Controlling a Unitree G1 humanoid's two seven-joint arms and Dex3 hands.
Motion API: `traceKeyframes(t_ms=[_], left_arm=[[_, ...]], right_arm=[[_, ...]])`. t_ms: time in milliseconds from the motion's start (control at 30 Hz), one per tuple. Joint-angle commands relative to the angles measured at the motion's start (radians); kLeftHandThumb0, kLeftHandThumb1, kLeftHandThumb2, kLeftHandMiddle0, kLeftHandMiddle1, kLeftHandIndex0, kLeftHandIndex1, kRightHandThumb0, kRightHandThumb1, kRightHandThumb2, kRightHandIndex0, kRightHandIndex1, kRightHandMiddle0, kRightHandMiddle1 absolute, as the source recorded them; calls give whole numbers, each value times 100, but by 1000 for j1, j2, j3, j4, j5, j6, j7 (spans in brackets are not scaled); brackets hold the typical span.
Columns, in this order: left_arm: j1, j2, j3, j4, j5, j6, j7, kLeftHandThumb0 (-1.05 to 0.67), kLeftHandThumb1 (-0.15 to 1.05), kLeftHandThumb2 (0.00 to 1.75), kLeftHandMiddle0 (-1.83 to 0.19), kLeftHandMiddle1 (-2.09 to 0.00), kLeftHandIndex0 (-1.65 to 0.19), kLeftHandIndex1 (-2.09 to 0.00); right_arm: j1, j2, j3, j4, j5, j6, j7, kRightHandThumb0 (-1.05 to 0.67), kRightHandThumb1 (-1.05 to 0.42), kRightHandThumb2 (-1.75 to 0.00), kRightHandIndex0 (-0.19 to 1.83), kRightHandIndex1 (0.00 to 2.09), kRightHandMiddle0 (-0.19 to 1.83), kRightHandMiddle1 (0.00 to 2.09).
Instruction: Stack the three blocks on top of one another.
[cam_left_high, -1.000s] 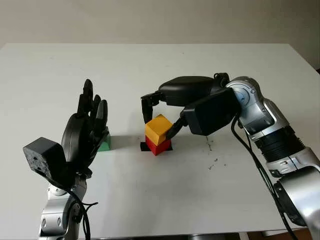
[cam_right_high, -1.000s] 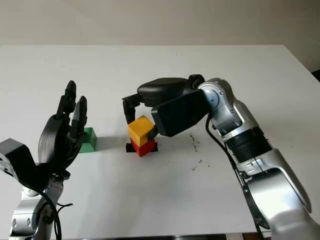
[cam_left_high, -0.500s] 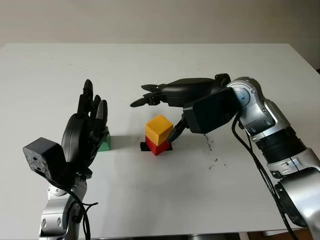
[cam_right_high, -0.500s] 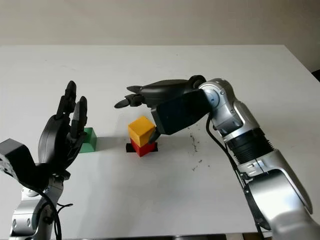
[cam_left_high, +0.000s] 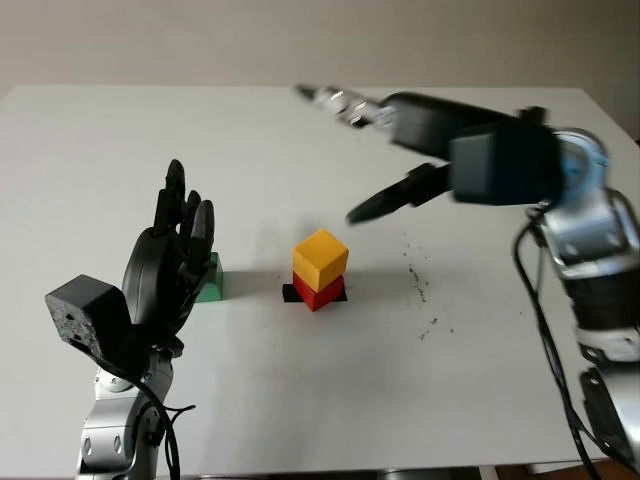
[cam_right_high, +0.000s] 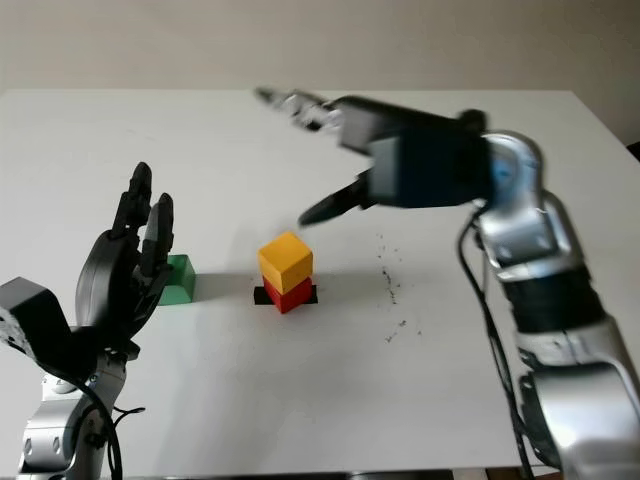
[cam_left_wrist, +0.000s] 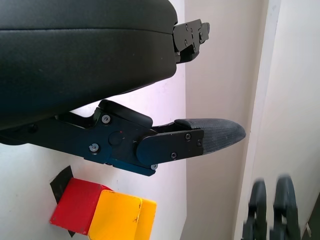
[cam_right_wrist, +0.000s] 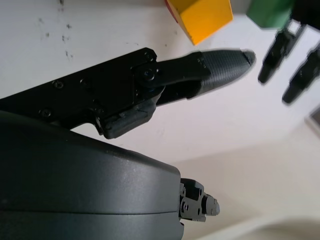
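Lifting away from the yellow block (cam_left_high: 320, 258), the right hand (cam_left_high: 400, 150) is now empty, fingers spread. Green block (cam_left_high: 208, 279) is sitting behind the open left hand (cam_left_high: 172, 262); the red block (cam_left_high: 318, 292) stack is standing upright.

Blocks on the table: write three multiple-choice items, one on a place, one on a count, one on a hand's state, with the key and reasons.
1. Where is the yellow block?
A. On the red block
B. Beside the green block
C. In the right hand

2. How many blocks are stacked so far?
A. One
B. Two
C. Three

3. What state is the right hand in?
A. Shut on the yellow block
B. Shut on the green block
C. Open, above the table

Key: 1 A, the yellow block sits on the red block. 2 B, the green block stands apart by the left hand. 3 C, the right hand holds nothing.
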Motion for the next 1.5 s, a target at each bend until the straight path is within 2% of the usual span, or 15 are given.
traceKeyframes(t_ms=[0, 100, 200, 433, 533, 667, 800, 900, 1333, 1467], left_arm=[[-9, 10, 4, -3, -2, -3, -6, -75, 105, 52, 18, -5, 19, -4], [-17, 20, 8, 3, -2, 1, -15, -75, 105, 53, 17, -5, 19, -5], [-24, 30, 15, 11, -10, 0, -28, -75, 105, 53, 18, -5, 19, -5], [-38, 45, 22, 22, -22, -1, -45, -74, 105, 52, 17, -5, 19, -4], [-41, 46, 23, 20, -19, 5, -43, -74, 105, 51, 17, -6, 18, -5], [-45, 50, 25, 24, -21, 6, -48, -74, 105, 52, 17, -5, 18, -5], [-51, 52, 26, 33, -22, 5, -51, -74, 105, 51, 17, -6, 17, -5], [-57, 53, 28, 38, -19, 0, -48, -73, 105, 51, 15, -6, 16, -6], [-69, 95, 43, 43, -31, 4, -80, -68, 105, 52, 14, -6, 14, -7], [-83, 142, 39, 38, 16, -16, -95, -65, 105, 50, 12, -7, 11, -7]], right_arm=[[67, 2, -48, -44, 33, 20, -37, -85, -105, -49, -12, 5, -7, 6], [159, 24, -93, -83, 60, 25, -118, -79, -105, -58, -8, 7, -5, 7], [253, 70, -130, -135, 82, 79, -209, -79, -105, -59, -1, 10, 1, 10], [436, 277, -187, -324, 260, 361, -370, -73, -105, -71, -18, 1, -17, 1], [471, 321, -189, -375, 321, 448, -399, -73, -105, -76, -19, 0, -19, 0], [509, 383, -197, -397, 390, 475, -441, -75, -105, -81, -19, 0, -19, 0], [552, 458, -190, -374, 420, 439, -500, -77, -105, -80, -19, 0, -19, 0], [572, 485, -177, -354, 414, 410, -525, -77, -105, -79, -19, 0, -19, 0], [620, 490, -160, -357, 402, 394, -562, -78, -105, -76, -19, 0, -19, 0], [622, 481, -151, -357, 398, 400, -560, -77, -105, -78, -19, 0, -19, 0]])
